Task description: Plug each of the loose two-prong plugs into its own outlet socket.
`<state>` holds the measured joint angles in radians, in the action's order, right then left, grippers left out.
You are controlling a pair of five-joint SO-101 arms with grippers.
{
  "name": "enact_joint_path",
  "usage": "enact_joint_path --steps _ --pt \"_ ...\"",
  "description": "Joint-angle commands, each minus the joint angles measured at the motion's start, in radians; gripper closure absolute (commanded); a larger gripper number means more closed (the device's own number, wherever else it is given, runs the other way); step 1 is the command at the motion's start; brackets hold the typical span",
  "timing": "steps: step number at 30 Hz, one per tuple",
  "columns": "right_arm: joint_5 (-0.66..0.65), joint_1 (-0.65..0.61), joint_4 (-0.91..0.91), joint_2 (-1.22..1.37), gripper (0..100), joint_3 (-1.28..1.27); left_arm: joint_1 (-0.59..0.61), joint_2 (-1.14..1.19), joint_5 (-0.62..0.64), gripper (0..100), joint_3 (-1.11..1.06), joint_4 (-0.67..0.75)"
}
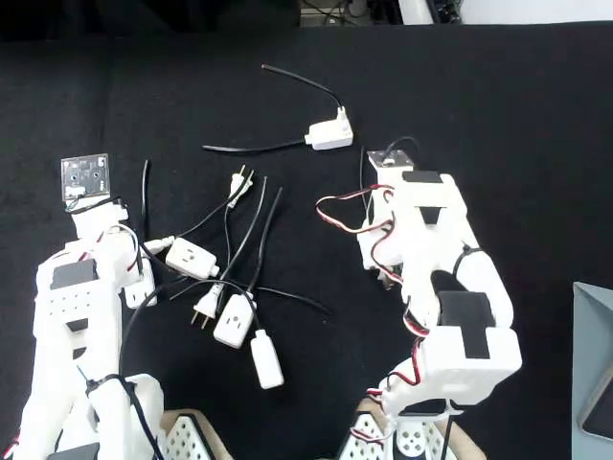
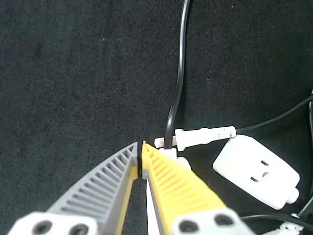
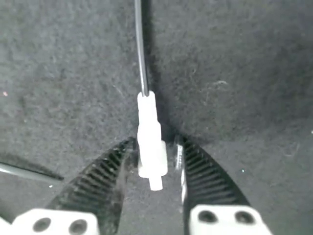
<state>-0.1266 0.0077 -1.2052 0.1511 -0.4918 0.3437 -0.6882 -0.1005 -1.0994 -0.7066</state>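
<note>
While the right gripper (image 3: 153, 143) stands spread, its black ribbed fingers (image 3: 110, 171) on either side of a white plug (image 3: 148, 122) and just beside its body without visibly squeezing it, the step in hand looks like closing on that plug. It is best done by pinching squarely across the flat sides, centred so the body does not twist, and far enough back that the end nearest the gripper is left free for a socket. The black cord (image 3: 141, 49) runs straight away from the gripper over the dark surface (image 3: 254, 73), so any lift should be slow enough for it to trail without tugging. The plug is slim and moulded, stepping down to a narrow collar where the cord enters, with a small stub at its near end; whether that is the prongs cannot be told. The left gripper (image 2: 142, 146) has its grey and yellow fingers pressed together at the tips; a sliver of white shows between them farther back, and what it is remains unclear. Just beyond it lie a second plug (image 2: 200, 136) and a white outlet socket (image 2: 257, 176), near each other but apart. In the high view, two loose plugs (image 1: 241, 179) with bare prongs lie among the tangled cords between the arms.
</note>
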Motion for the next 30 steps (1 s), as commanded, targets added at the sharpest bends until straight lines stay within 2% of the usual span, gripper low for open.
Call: enact_joint_path --steps 1,19,25,30 --pt "0.009 -0.011 0.009 -0.004 86.8 0.088 0.001 -0.014 0.002 97 0.005 0.021" --pt "0.011 -0.011 0.041 -0.002 87.1 0.048 0.001 -0.014 0.002 97 0.005 0.021" --pt "0.011 -0.011 0.040 -0.002 97.0 0.051 0.001 -0.014 0.002 97 0.005 0.021" --pt "0.011 -0.011 0.015 -0.002 94.0 0.050 0.001 -0.014 0.002 97 0.005 0.021"
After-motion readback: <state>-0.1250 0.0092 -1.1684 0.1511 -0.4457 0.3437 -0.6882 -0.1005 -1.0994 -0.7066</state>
